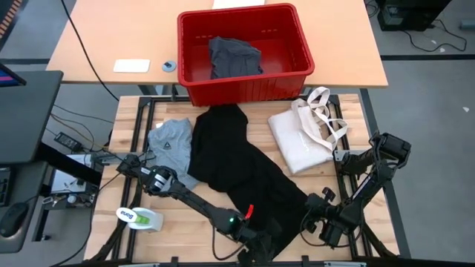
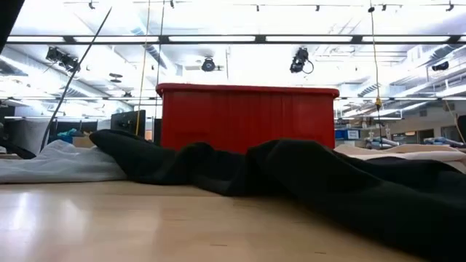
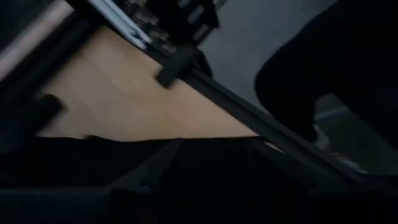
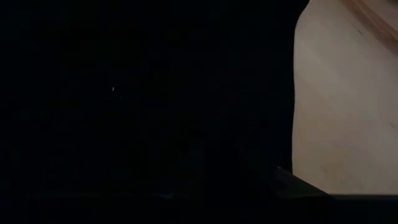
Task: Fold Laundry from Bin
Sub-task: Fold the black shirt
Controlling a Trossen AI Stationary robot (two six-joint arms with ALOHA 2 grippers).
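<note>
a white and green item [image 1: 141,218] is lying near the left front corner of the bench [image 1: 133,119]. behind it a grey t-shirt [image 1: 171,146] is lying crumpled, its right edge touching the black garment [image 1: 237,167]. the black garment is sprawling from just in front of the bin [image 1: 245,81] diagonally toward the front edge of the bench.

the left arm is reaching across the front of the bench, and its pincer [image 1: 256,241] is sitting at the front end of the black garment, by the bench edge; dark cloth is filling the lower part of its wrist view, and its fingers are part open.

the red bin is standing at the back, with dark grey cloth [image 1: 234,55] bunched inside.

a cream tote [image 1: 304,137] is lying right of the garment.

the right pincer [image 1: 326,230] is sitting at the garment's right front edge; black cloth is covering most of its wrist view, and i cannot tell its state.
</note>
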